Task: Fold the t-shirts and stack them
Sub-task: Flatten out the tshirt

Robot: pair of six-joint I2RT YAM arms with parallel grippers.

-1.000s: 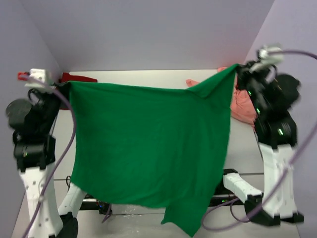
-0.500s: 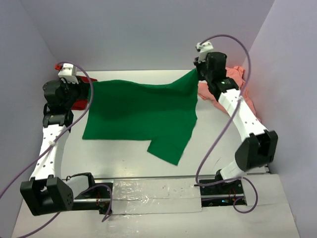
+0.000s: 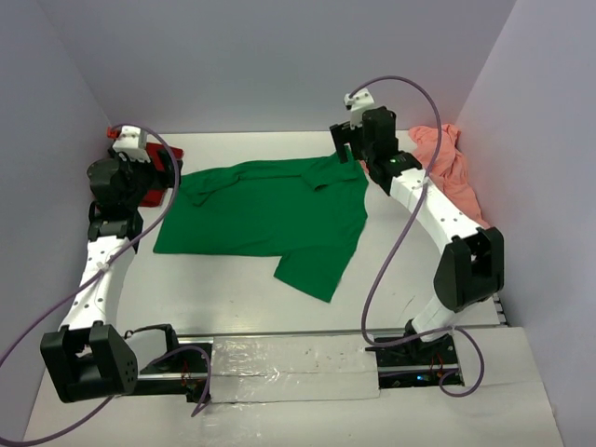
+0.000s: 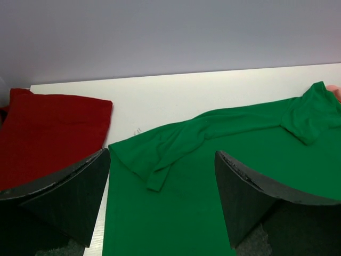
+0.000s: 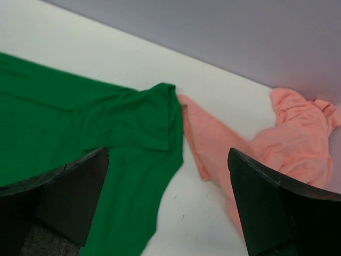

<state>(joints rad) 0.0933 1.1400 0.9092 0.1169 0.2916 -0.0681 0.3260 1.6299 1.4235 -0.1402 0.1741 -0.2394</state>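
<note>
Cloth of the green t-shirt (image 3: pixel 265 214) lies spread across the middle of the table (image 3: pixel 279 317), mostly flat. Its far edge is rumpled, with a sleeve bunched over on the left and a corner doubled back on the right. One part sticks out toward the near side, and I see no fold made in the body.

Just off its far-left corner sits the dark red t-shirt (image 4: pixel 48 128). It looks flat and straight-edged from the left wrist view, but I cannot tell whether it is properly folded. At the far right the salmon-pink t-shirt (image 5: pixel 287 133) is a crumpled heap against the wall, one tongue of it reaching right up to the green corner.

My left tool (image 4: pixel 162 208) hangs above the green shirt's left edge, jaws wide and nothing between them. My right tool (image 5: pixel 165 202) hovers over the far-right corner, equally wide and gripping nothing.

I judge the job to be early. Green is laid out ready for folding, pink is untouched, and nothing is stacked. Left to do are smoothing that far edge, folding green, dealing with pink and perhaps red, then piling all three.
</note>
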